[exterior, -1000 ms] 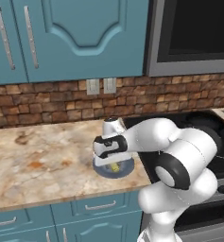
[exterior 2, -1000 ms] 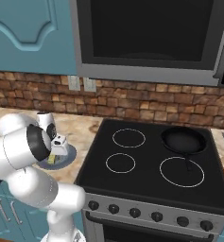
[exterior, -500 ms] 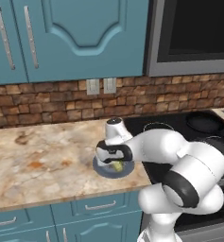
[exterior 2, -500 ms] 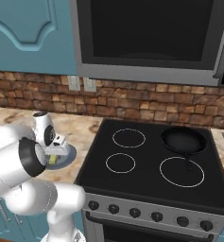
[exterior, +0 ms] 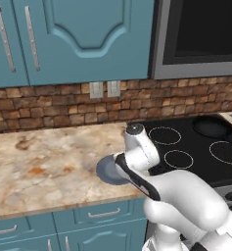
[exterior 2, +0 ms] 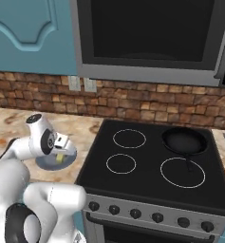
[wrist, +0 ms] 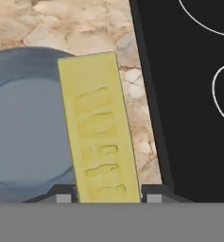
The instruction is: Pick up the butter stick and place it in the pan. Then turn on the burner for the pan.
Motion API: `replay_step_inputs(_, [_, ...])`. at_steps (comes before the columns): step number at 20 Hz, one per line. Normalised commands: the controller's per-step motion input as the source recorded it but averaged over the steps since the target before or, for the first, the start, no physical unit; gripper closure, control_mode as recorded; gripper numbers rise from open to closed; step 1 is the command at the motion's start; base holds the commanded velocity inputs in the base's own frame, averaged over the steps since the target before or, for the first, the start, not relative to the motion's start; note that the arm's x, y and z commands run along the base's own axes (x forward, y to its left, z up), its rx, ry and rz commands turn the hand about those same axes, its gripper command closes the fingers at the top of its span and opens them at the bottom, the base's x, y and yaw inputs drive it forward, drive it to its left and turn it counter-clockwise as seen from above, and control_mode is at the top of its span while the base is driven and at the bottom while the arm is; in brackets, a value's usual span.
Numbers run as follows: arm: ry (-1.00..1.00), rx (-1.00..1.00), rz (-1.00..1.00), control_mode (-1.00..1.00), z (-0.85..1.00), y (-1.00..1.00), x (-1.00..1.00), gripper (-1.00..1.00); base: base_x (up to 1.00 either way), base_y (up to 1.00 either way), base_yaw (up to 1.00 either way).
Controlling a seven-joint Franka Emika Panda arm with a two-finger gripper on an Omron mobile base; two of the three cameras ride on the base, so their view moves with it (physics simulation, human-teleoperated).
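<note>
The butter stick (wrist: 97,127) is a pale-yellow bar that stands between my two fingertips (wrist: 64,196). My gripper (wrist: 108,196) is shut on its near end. In the right base view the gripper (exterior 2: 61,146) points down over the blue-grey plate (exterior 2: 47,163), with the butter stick (exterior 2: 60,158) just under it, low over the plate. I cannot tell if the stick still touches the plate. The black pan (exterior 2: 184,141) sits on the stove's back right burner, well to the right of the gripper. It also shows as the pan (exterior: 211,126) in the left base view.
The black stove top (exterior 2: 147,163) begins just right of the plate (wrist: 23,132), and a row of knobs (exterior 2: 135,213) runs along its front. The marbled counter (exterior: 44,162) stretches left. A brick wall with outlets (exterior: 104,89) and a microwave (exterior 2: 147,38) stand behind and above.
The jaws have closed on the butter stick over the plate. The arm's elbow has swung lower and forward, and the hand has stayed over the plate.
</note>
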Motion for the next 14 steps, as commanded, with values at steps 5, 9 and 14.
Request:
replay_step_inputs(5, [-0.08, -0.02, -0.17, -1.0, 0.79, -0.61, 0.0, 1.0, 0.0, 0.0, 0.0])
replay_step_inputs(9, [0.0, 0.0, -0.19, -1.0, 0.62, -0.73, 0.0, 1.0, 0.0, 0.0, 0.0])
replay_step_inputs(14, [0.0, 0.0, -0.18, -1.0, 0.52, -0.83, 0.0, 1.0, 0.0, 0.0, 0.0])
